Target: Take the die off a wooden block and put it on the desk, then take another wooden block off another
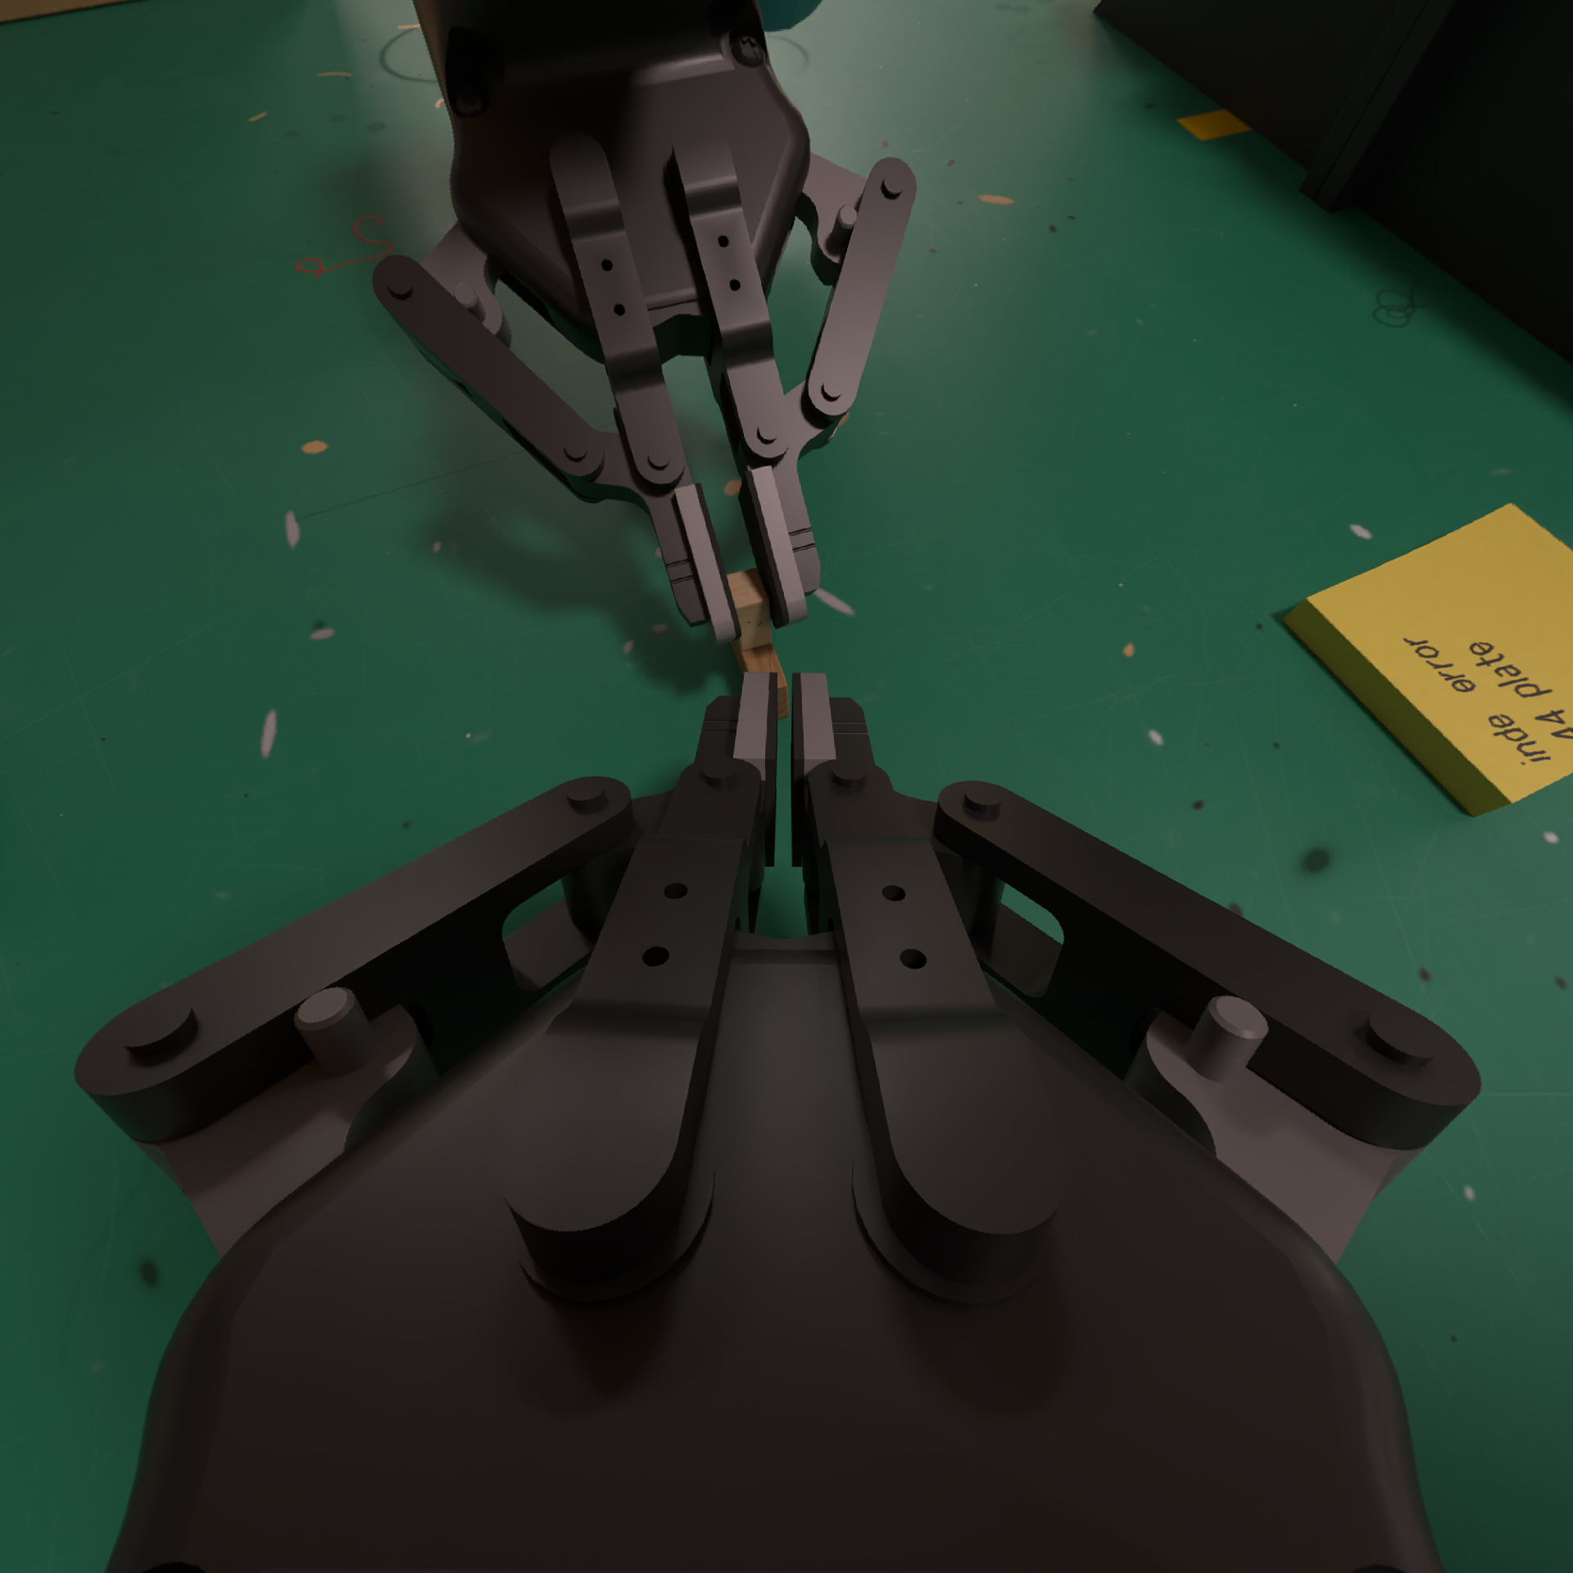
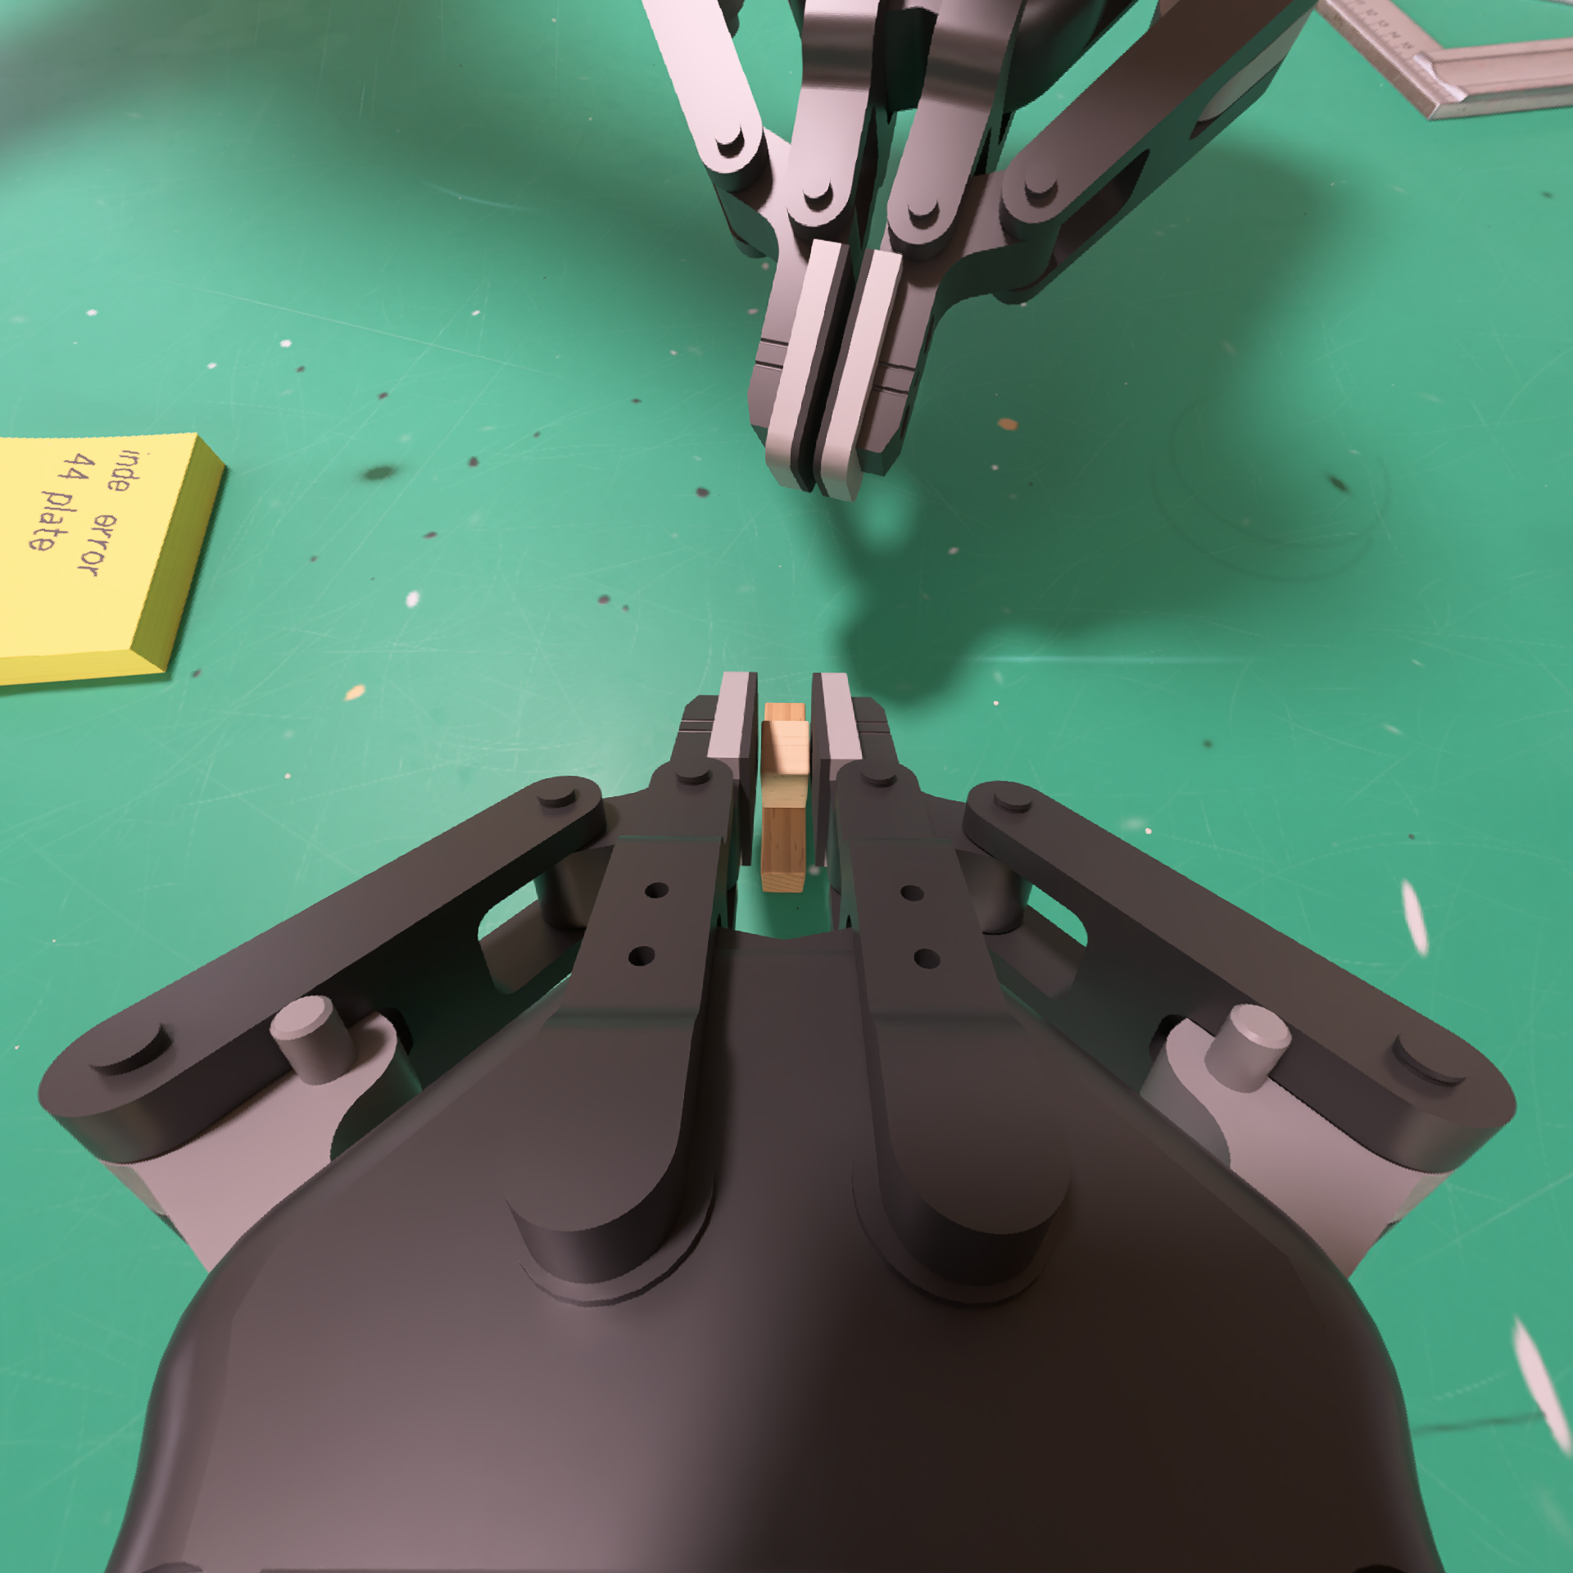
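A pale die point(image 2: 785, 747) sits on top of a small stack of wooden blocks point(image 2: 783, 838) on the green desk mat point(image 2: 426, 809). My right gripper point(image 2: 783, 681) reaches down over the stack, its two pads closed against the die's sides. In the left wrist view the right gripper point(image 1: 749, 626) holds the die point(image 1: 749, 606) directly above the wooden blocks point(image 1: 757, 660). My left gripper point(image 1: 785, 681) is shut and empty, its tips just in front of the stack; it also shows in the right wrist view point(image 2: 821, 481). Whether the die still touches the block below is hidden.
A yellow notepad point(image 1: 1447, 664) lies on the mat to one side and also shows in the right wrist view point(image 2: 94, 553). A dark box point(image 1: 1404, 128) stands at the mat's far corner. A metal square ruler point(image 2: 1447, 77) lies behind the left gripper.
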Robot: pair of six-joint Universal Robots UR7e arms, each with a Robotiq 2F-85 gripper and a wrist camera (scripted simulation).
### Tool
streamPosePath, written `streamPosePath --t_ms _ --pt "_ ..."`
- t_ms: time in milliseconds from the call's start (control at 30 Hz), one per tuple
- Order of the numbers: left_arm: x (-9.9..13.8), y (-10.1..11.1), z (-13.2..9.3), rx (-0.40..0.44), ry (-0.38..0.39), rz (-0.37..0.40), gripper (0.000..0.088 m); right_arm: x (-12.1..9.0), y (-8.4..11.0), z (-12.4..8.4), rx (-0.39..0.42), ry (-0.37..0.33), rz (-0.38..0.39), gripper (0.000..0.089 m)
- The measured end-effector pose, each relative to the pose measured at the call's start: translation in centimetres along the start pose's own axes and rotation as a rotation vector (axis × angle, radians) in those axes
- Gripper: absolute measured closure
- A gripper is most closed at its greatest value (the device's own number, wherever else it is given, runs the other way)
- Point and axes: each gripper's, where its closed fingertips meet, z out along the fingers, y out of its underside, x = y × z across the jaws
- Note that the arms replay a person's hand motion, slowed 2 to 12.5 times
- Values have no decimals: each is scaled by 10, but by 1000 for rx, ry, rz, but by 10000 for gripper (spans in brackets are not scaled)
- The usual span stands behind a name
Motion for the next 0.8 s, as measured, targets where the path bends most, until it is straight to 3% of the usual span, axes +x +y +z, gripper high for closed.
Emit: streamPosePath --t_ms 400,800 --pt "1 -1 2 -1 0 9 755 0 1 -1 0 -3 4 801" --pt "0 0 3 -5 -7 9 721 1 1 0 -3 -4 9 801"
